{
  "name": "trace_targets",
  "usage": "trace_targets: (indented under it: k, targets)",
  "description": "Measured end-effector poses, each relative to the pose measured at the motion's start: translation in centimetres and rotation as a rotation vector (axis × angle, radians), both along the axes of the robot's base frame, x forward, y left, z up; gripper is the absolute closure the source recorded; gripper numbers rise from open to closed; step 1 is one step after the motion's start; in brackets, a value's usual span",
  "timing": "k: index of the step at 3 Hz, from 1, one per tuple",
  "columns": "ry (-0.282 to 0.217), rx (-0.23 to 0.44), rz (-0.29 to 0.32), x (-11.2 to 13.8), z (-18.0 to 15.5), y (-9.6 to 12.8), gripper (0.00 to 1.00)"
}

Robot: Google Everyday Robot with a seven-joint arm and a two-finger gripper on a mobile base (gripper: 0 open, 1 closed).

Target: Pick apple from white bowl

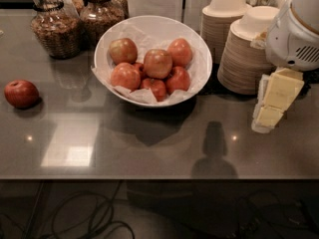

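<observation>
We find the gripper (pixel 271 106) hanging over the right end of the counter (pixel 149 148). To its left, open countertop runs up to the white bowl (pixel 149 26). Just behind it, stacked beige bowls (pixel 239 59) crowd the way. Farther left, jars (pixel 55 31), perhaps glass, block the back.

glossy grey countertop (pixel 149 151) with bright light reflections; dark floor (pixel 209 223) below, tangled cables (pixel 87 218).

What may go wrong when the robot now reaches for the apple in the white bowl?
The gripper hangs at the right, beside the stacked disposable bowls; swinging across may knock them. The apple touches other apples in the white bowl, so a grasp may roll one out or snag the paper lining.
</observation>
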State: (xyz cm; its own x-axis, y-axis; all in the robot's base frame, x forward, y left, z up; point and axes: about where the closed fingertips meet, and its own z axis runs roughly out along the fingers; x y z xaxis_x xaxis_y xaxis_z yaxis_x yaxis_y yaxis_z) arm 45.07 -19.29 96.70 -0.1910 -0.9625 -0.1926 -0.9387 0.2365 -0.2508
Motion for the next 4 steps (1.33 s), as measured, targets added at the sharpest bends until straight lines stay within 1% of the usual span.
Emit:
trace_targets:
  k: [1, 2, 3, 4]
  targets:
    - [-0.018, 0.011, 0.118, 2.7, -0.8, 5.2, 0.0]
    - [-0.04, 0.024, 0.212, 5.0, -1.1, 8.8, 0.0]
    - [-0.041, 0.026, 0.217, 5.1, -1.1, 9.1, 0.0]
    - [-0.049, 0.058, 0.219, 5.9, -1.1, 9.1, 0.0]
